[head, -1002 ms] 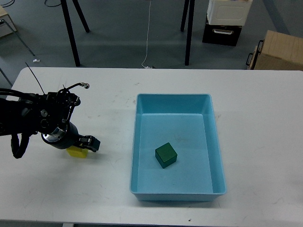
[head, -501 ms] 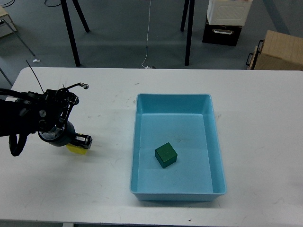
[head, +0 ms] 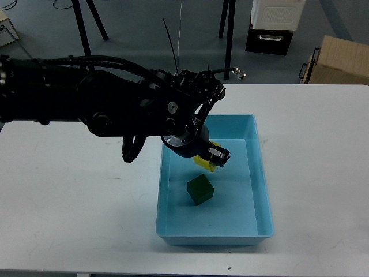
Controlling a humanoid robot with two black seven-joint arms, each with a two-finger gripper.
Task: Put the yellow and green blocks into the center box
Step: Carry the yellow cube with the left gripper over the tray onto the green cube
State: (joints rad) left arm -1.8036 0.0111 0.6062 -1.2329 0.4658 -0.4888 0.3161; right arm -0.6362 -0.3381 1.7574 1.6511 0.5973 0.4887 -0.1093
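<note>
**A:** Where is the left claw [head: 212, 158] right now?

**B:** Out over the blue box [head: 262, 190], hanging above its inner floor. The black arm reaches in from the left edge and crosses the far-left corner of the box. The right claw is nowhere in view.

**A:** And what is it carrying?

**B:** The yellow block [head: 204, 163]. The fingers are closed narrowly on it; yellow shows beneath and just to the arm side of the tips, so I judge the grip to be firm, though the far face of the block is hidden by the claw.

**A:** The green block?

**B:** The green block [head: 200, 190] lies on the box floor, roughly below the claw, turned corner-on to the walls. It is apart from the yellow one, not touching it.

**A:** So which relation decides the next move?

**B:** The drop line. The held block appears tilted, its long edge running roughly along the claw's own slant, down toward the right. Roughly beneath it is the green block. My judgement is that a release here would land inside the walls, and that easing away from the green block, toward the far wall, would keep the two from knocking together.

**A:** Anything else on the bench [head: 69, 202]?

**B:** Nothing near the claw that I can see.
</note>
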